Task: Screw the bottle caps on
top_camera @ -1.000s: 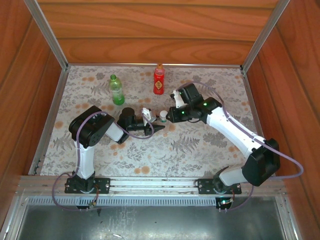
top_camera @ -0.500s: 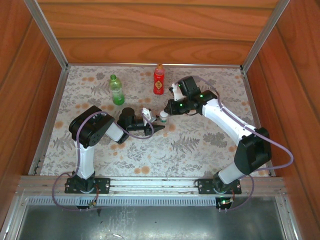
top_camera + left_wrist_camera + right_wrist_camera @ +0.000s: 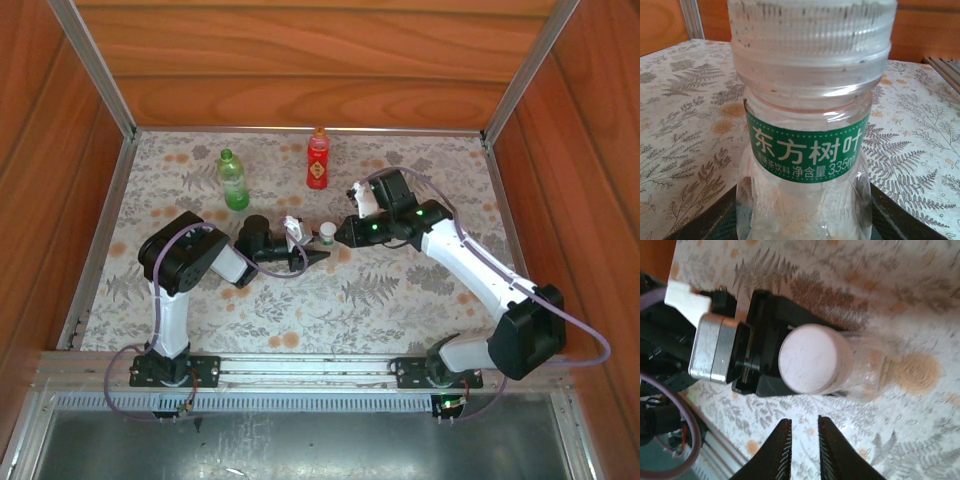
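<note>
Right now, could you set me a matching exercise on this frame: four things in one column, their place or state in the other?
Things:
1. green bottle
2. red bottle
3. clear bottle
4. right gripper

Places or states:
A. clamped by the left gripper, white cap on top
B. holding nothing, just right of the clear bottle
C. stands free nearest the far edge, orange top
D. stands free, furthest left of the bottles

Pairs: 1-D, 2-C, 3-A, 4-B

clear bottle: glossy plastic | white cap: matt plastic | walls: varnished wood
</note>
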You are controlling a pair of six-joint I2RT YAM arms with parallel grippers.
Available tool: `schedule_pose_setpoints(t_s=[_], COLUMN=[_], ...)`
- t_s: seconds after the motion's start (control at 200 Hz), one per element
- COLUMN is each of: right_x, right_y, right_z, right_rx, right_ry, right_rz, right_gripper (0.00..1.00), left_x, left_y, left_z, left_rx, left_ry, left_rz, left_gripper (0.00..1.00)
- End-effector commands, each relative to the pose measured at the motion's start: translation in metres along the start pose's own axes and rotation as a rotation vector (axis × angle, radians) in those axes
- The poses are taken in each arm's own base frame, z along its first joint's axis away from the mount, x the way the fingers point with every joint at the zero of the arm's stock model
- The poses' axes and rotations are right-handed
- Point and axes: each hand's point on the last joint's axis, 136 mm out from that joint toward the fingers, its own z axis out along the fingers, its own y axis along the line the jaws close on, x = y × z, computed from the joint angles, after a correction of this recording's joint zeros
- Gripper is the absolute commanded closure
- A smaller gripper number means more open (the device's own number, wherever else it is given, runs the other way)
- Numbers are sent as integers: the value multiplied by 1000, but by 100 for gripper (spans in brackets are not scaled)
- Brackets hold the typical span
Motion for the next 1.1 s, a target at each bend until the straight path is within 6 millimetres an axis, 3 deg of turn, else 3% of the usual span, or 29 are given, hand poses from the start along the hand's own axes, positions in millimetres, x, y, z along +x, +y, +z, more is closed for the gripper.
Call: schedule_pose_setpoints(t_s=[0.0, 0.115, 0.25, 0.37, 0.565, 0.7, 0.805, 0.974, 1.094], right_x=[-26, -39, -39, -20, 23, 30, 21, 9, 12], right_y=[-5, -6, -6, -4, 8, 19, 13, 8, 12], right_z=[-2, 11, 22, 23, 18, 8, -4, -28, -43], right_rx=[33, 17, -8, -42, -115, -144, -69, 28, 56], right_ry=[-74, -39, 14, 70, 122, 115, 54, -25, -37], right_rz=[-21, -29, -27, -11, 36, 5, -77, -271, -531], right_gripper=[75, 73, 73, 80, 80, 78, 71, 41, 31], left_x=[1, 1, 2, 1, 1, -1, -4, -10, -14], left_y=[0, 0, 0, 0, 0, 2, 3, 0, -5], left_z=[3, 3, 2, 2, 2, 3, 2, -5, -12], left_rx=[9, 9, 9, 8, 7, 1, -9, -32, -48], left_ry=[-5, -3, -2, -3, -3, -6, -10, -4, 36], left_rz=[-5, -6, -7, -3, -8, -5, -2, 27, 70], left_gripper=[50, 50, 50, 50, 50, 50, 50, 50, 50])
